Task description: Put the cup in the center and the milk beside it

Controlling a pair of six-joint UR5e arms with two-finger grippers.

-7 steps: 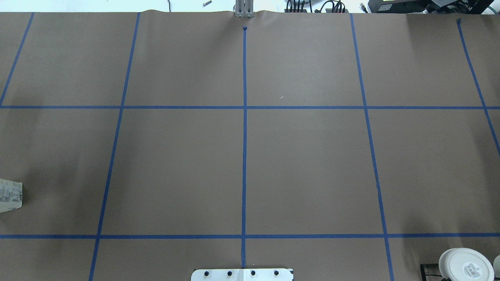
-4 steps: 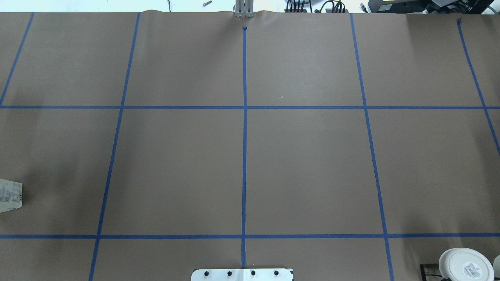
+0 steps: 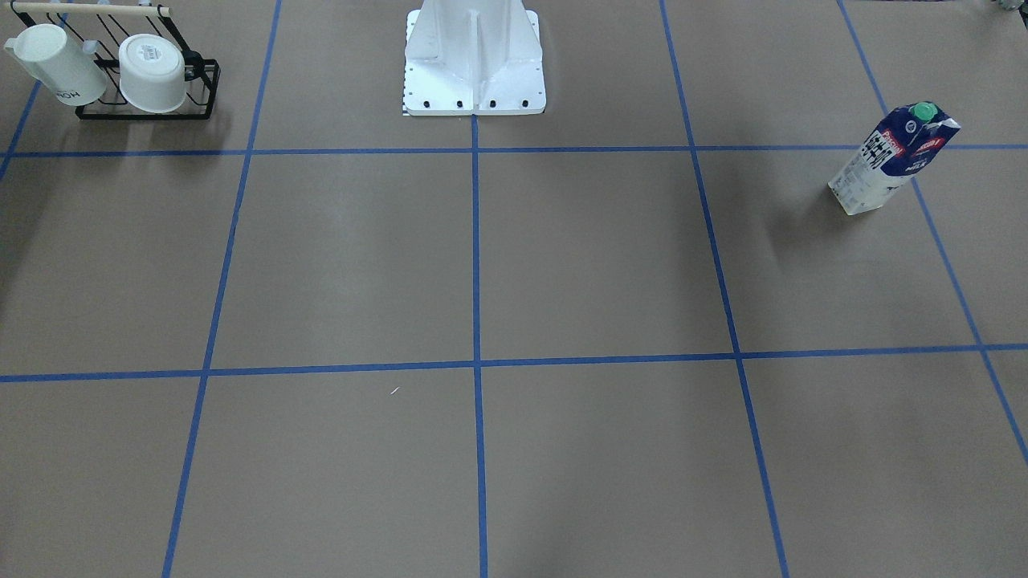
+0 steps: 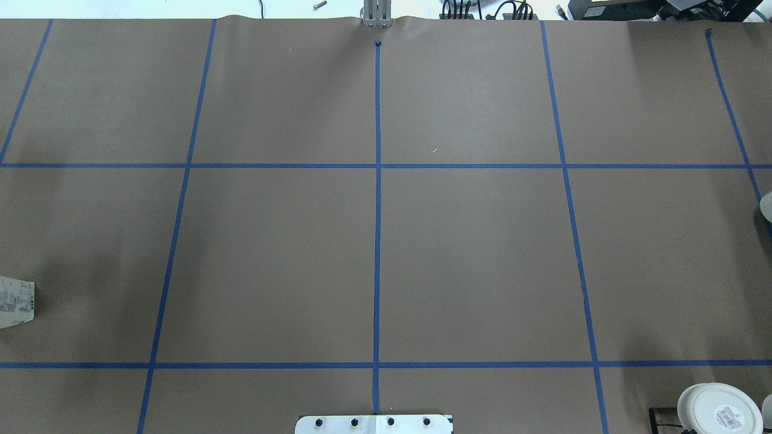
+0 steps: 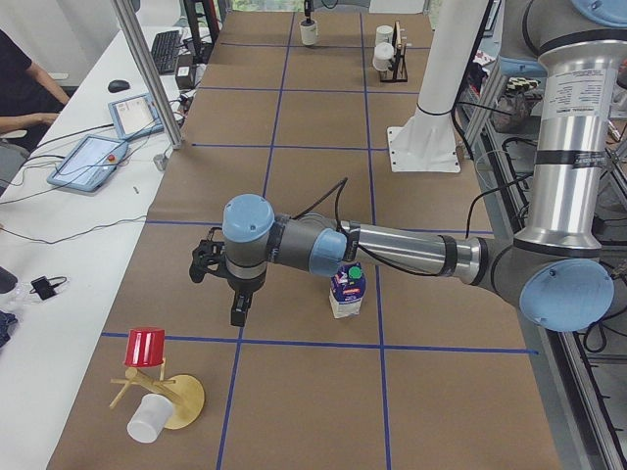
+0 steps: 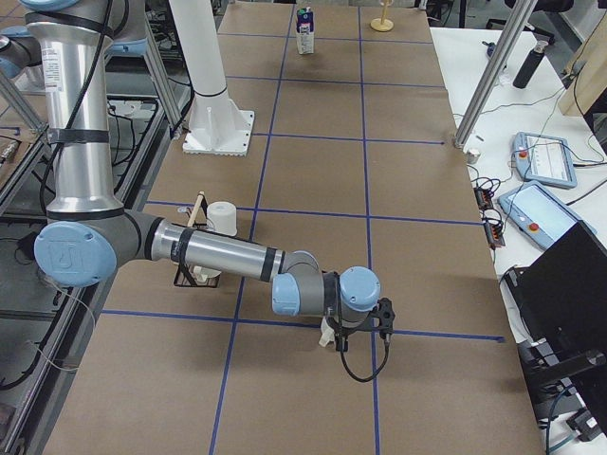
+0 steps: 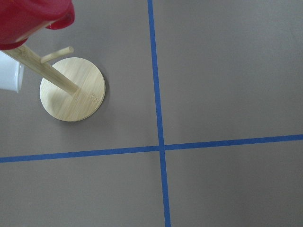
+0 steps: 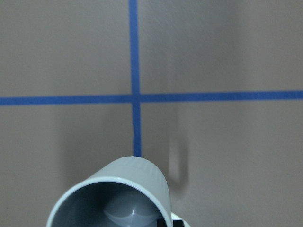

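The cup [image 8: 113, 194], white with a grey inside, fills the bottom of the right wrist view, held above a blue tape crossing. In the exterior right view my right gripper [image 6: 340, 328] is shut on the cup [image 6: 327, 335], low over the table. A pale edge of the cup [image 4: 766, 206] shows at the overhead view's right border. The milk [image 3: 891, 160] stands upright on my left side and also shows in the exterior left view [image 5: 347, 292]. My left gripper [image 5: 238, 311] hangs beside the milk, apart from it. I cannot tell whether it is open or shut.
A black rack [image 3: 144, 76] with two white cups stands by my right side. A wooden mug tree [image 7: 72, 89] with a red cup and a white cup stands at the table's left end [image 5: 157, 392]. My base plate [image 3: 474, 88] is at the near edge.
A pale rounded object has come in at the overhead view's right edge, where nothing showed before. The milk's base at the left edge has not moved.
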